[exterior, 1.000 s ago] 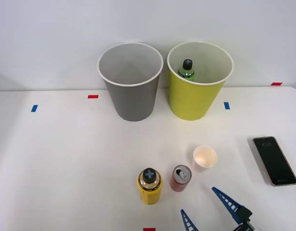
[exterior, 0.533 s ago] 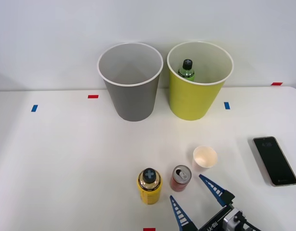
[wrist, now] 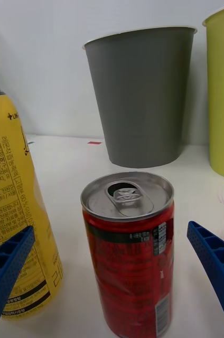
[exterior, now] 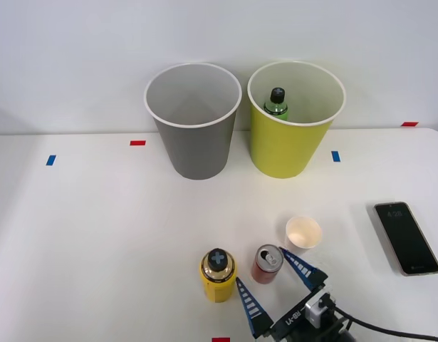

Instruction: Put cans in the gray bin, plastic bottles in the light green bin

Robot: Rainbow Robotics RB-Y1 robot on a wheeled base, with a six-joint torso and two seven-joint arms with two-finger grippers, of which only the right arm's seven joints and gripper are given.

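blue cross on yellow bottle (exterior: 218,275) cap, fine print on its label unreadable, red can (wrist: 129,252) print unreadable

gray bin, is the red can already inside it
No, the red can stands on the table, well short of the gray bin.

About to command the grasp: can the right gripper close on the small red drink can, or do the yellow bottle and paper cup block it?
Probably yes. The right gripper is open, fingers either side of the red can, between the yellow bottle and white paper cup.
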